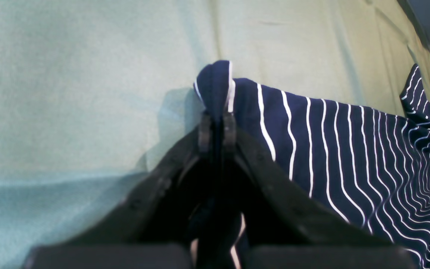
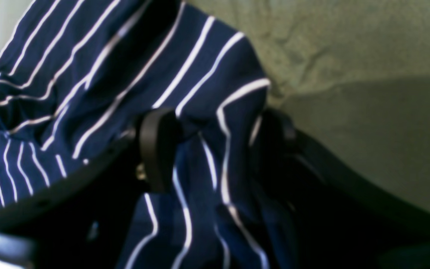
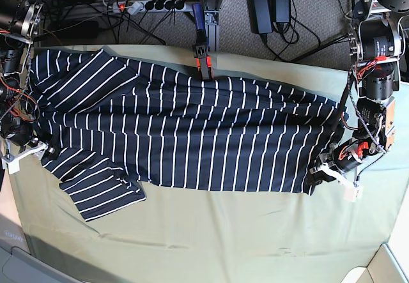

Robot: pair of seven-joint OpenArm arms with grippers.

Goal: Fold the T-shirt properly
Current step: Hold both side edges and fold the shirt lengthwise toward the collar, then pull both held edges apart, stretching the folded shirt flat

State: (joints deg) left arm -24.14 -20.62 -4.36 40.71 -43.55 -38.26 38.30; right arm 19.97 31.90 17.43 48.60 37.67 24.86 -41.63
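Note:
The navy, white-striped T-shirt [image 3: 192, 130] lies spread lengthwise across the olive-green cloth [image 3: 211, 238], with one sleeve [image 3: 105, 197] at the front left. On the base view's right, my left gripper [image 3: 315, 174] is shut on the shirt's front right corner. In the left wrist view, the left gripper [image 1: 217, 119] pinches a small fold of the shirt [image 1: 349, 149] that pokes up past its tips. My right gripper [image 3: 46, 147] is at the shirt's left edge. In the right wrist view, the right gripper [image 2: 215, 138] stands open with loose fabric of the shirt [image 2: 106, 74] bunched between its fingers.
A black and orange clamp [image 3: 203, 59] on a post stands at the back middle edge, touching the shirt's far side. Cables and a power strip [image 3: 147, 5] lie on the floor behind. The table's edges run along the front left [image 3: 13, 248] and front right [image 3: 383, 257].

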